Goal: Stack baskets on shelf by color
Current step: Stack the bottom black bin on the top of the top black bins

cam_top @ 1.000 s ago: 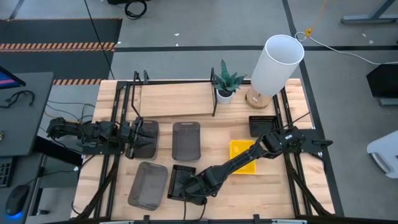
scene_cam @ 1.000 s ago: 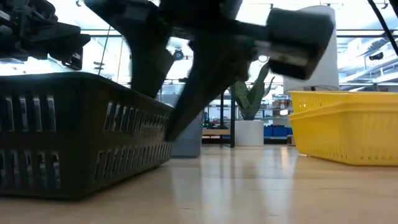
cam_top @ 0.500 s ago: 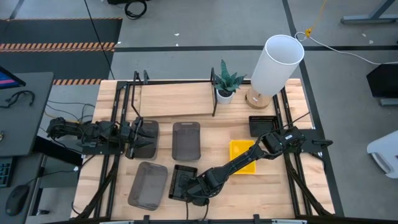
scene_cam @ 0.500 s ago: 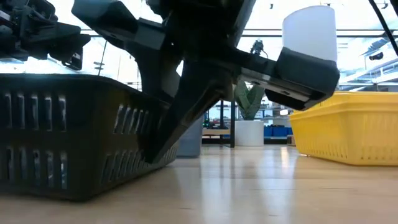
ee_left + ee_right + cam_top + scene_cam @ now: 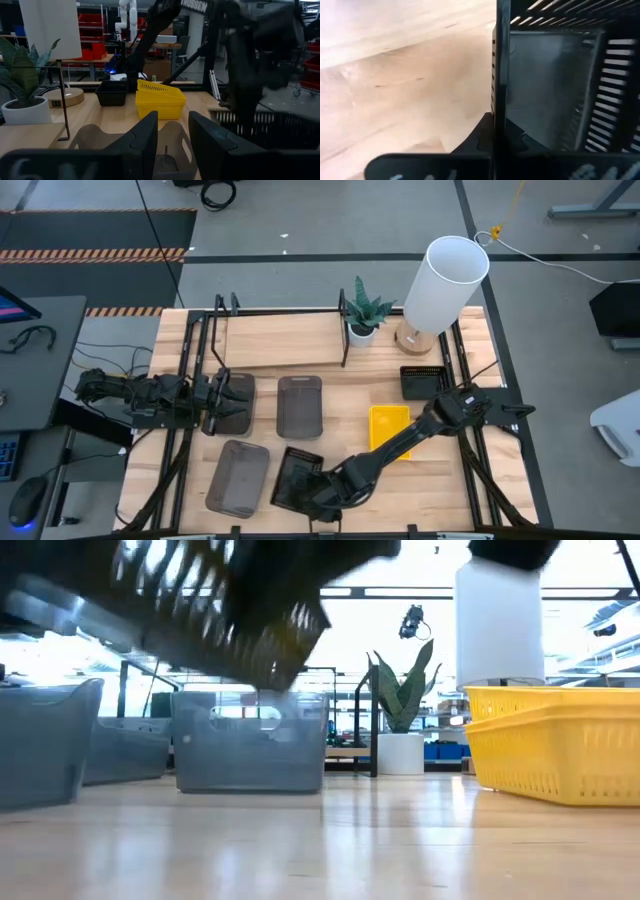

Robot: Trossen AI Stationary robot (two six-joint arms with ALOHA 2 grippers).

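My right gripper (image 5: 323, 488) is shut on a black basket (image 5: 293, 478) near the table's front edge. In the low view this basket (image 5: 225, 610) hangs tilted above the table. My left gripper (image 5: 240, 404) stands open over a grey basket (image 5: 240, 383) at the left. In the left wrist view its fingers (image 5: 145, 142) stand apart above that basket's inside (image 5: 170, 150). Two more grey baskets (image 5: 299, 405) (image 5: 238, 477), a yellow one (image 5: 388, 428) and a second black one (image 5: 421, 380) rest on the table. The shelf (image 5: 285, 340) runs along the far side. My right gripper holds the black basket by one side wall (image 5: 498, 100), on the side facing the table's right edge. The wall stands between the two fingers, one inside the basket and one outside. The basket is lifted clear of the table and tilted.
A potted plant (image 5: 365, 315) and a white lamp (image 5: 445, 280) stand at the shelf's right end. Black frame rails (image 5: 190, 380) run along both table sides. Bare wood lies between the grey baskets and the yellow basket (image 5: 555, 740).
My right gripper has shut on the black basket's wall and risen, drawing a little toward the near edge. The basket, which sat flat on the table, now hangs clear of it and tipped.
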